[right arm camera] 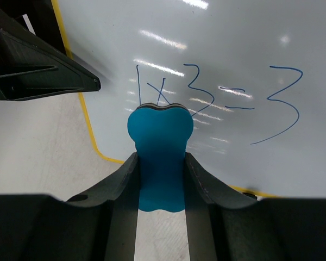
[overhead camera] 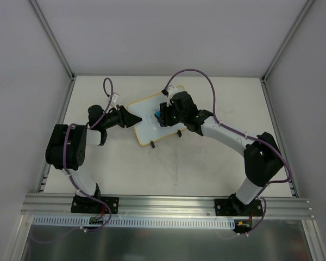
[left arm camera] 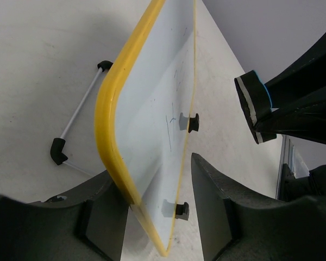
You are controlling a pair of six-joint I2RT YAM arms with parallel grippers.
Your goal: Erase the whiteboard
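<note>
Top: one board (overhead camera: 150, 126) lies mid-table (overhead camera: 217, 163), nearer the far edge. Left pincer (overhead camera: 135, 119) is at its left edge, right pincer (overhead camera: 161, 116) over its middle.
Left wrist: left jaws look part open around the board's yellow rim. Two black feet (left arm camera: 193, 122) count.
Right wrist: right jaws grip the one blue eraser (right arm camera: 160, 157), tip on the writing's (right arm camera: 233, 92) left end. Wipe just starting; next I'd sweep right, pressing.
</note>
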